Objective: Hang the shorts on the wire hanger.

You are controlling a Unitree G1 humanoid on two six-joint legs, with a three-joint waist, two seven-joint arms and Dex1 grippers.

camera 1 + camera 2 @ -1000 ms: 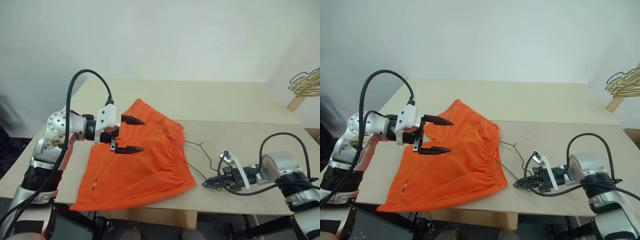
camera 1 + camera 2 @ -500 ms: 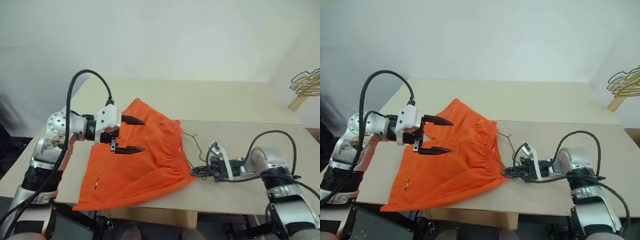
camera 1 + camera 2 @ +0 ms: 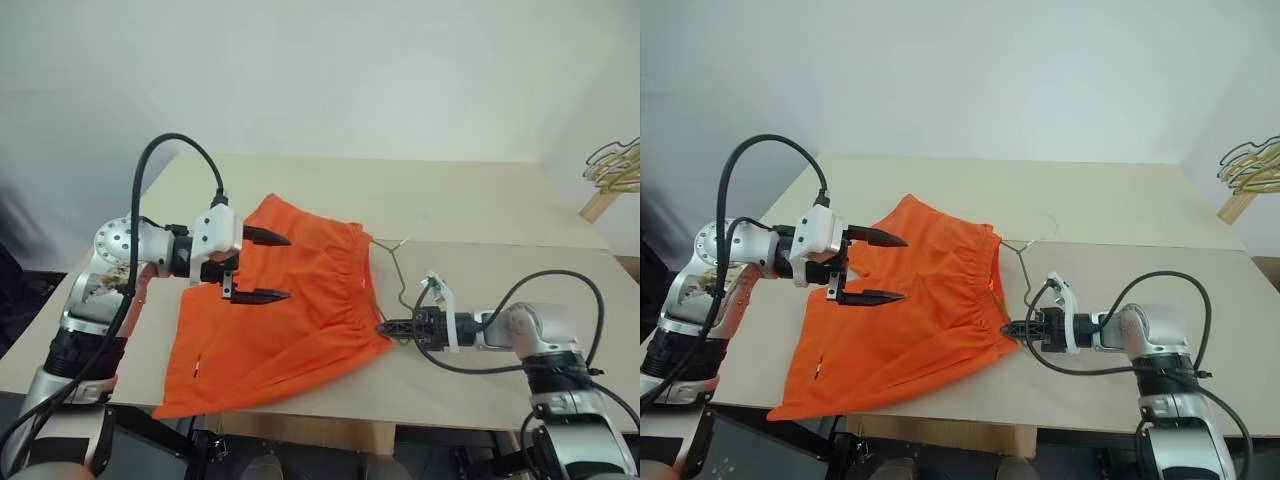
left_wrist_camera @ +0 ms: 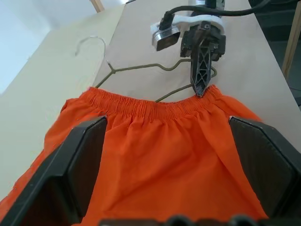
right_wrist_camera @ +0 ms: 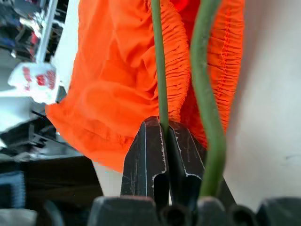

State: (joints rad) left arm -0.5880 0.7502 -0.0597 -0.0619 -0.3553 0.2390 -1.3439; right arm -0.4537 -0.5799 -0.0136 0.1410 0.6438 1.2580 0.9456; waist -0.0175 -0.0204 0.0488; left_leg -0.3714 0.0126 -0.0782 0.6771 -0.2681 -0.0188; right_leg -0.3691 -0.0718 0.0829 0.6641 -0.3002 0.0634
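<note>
From the head camera, the bright orange fabric shorts [image 3: 280, 300] lie flat on the beige table [image 3: 480, 210], the left gripper [image 3: 257, 266] hovering spread above them. The right wrist view shows the right gripper [image 5: 165, 141] clenched on the thin grey-green wire hanger [image 5: 159, 61], apparently feeding it into the waistband.

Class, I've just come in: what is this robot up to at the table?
It is trying to get orange shorts onto a wire hanger. The shorts lie spread on the table. The right pincer is shut on the hanger's wire, right at the waistband, with one end of the hanger tucked under the fabric. The left pincer hovers open above the shorts, holding nothing. The shorts are not hung yet.
</note>
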